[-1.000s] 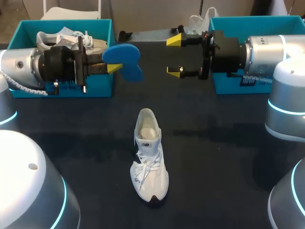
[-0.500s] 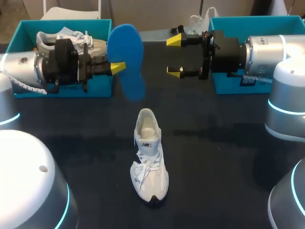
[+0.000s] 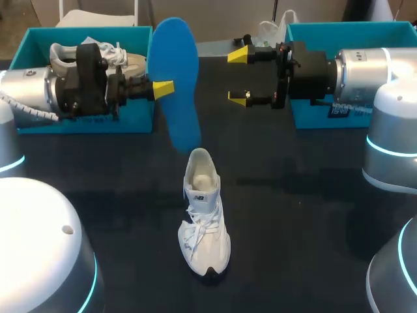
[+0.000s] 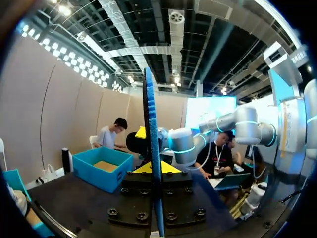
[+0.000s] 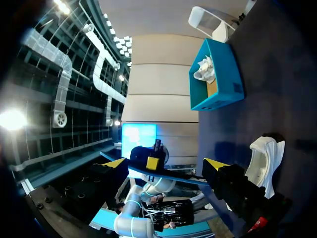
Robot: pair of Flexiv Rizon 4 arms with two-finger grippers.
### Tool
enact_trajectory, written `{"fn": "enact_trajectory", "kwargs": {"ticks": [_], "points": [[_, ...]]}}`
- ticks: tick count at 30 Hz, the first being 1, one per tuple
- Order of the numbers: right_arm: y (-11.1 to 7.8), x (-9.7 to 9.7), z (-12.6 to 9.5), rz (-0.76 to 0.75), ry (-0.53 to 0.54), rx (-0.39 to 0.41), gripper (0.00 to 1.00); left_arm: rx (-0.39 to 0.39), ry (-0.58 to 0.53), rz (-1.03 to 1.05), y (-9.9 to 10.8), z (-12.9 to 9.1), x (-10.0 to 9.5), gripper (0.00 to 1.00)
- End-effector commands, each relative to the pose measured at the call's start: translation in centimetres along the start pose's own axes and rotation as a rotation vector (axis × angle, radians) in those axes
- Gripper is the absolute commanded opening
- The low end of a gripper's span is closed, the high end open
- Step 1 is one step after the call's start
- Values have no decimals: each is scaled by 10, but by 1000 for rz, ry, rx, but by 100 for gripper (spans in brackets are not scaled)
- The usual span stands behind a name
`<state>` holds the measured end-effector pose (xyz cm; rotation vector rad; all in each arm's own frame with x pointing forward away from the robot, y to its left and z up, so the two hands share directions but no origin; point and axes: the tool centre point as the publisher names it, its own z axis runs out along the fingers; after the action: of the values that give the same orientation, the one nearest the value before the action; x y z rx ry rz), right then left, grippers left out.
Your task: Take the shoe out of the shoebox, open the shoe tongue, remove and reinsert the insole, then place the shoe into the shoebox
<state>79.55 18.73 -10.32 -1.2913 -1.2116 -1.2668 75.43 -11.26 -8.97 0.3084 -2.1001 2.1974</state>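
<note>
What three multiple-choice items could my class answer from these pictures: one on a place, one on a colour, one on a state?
1. Where is the insole?
A. In the left gripper, above the table
B. Inside the shoe on the table
C. In the right shoebox

2. What colour is the insole?
A. White
B. Blue
C. Yellow

3. What state is the right gripper in?
A. Shut on the shoe
B. Shut on the insole
C. Open, holding nothing

Answers:
1 A: the left wrist view shows it edge-on between that gripper's yellow tips, clear of the white shoe.
2 B: its whole face is blue.
3 C: its fingers stand apart with nothing between them.
</note>
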Motion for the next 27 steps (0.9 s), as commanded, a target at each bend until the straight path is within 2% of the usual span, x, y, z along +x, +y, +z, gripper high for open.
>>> {"fn": "enact_trajectory", "kwargs": {"ticks": [1, 5, 8, 9, 18, 22, 27], "points": [[0, 0, 1, 0, -2, -1, 100, 12, 74, -360, -4, 1, -9, 0], [0, 0, 1, 0, -2, -1, 100, 6, 87, -470, -3, 2, -9, 0], [0, 0, 1, 0, -2, -1, 100, 7, 141, -668, -2, 4, -12, 0], [0, 0, 1, 0, -2, -1, 100, 20, 202, -640, -4, 2, -11, 0], [0, 0, 1, 0, -2, -1, 100, 20, 202, -640, -4, 2, -11, 0], [0, 0, 1, 0, -2, -1, 100, 26, 206, -794, 4, 6, -20, 0], [0, 0, 1, 0, -2, -1, 100, 23, 219, -841, 9, 8, -27, 0]]}}
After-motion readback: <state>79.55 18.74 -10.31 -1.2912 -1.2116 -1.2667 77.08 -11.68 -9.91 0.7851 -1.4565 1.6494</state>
